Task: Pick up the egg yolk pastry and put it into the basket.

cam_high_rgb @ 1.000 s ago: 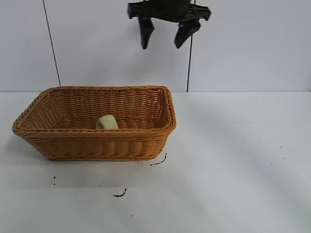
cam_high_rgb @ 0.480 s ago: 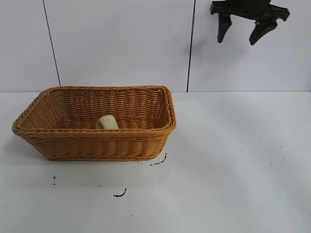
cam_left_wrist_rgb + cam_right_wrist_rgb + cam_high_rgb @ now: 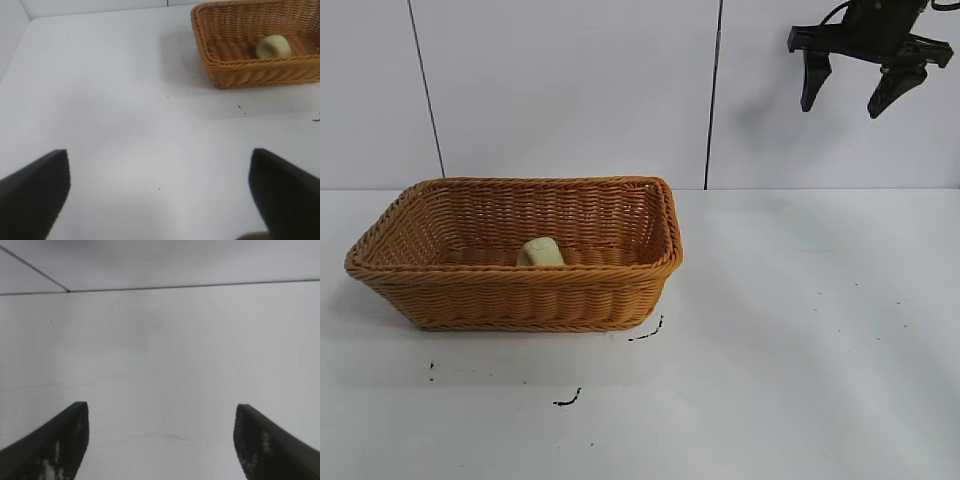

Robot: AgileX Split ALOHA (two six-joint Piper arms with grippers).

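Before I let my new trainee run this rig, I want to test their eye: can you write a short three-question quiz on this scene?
1. True or false: the egg yolk pastry lies inside the basket.
2. The right gripper is: A) shut on the pastry, B) open and empty, high above the table to the basket's right, C) resting on the basket's rim.
3. Fill in: in the left wrist view the left gripper is ____ over bare table.

Key: 1 true; 2 B; 3 open.
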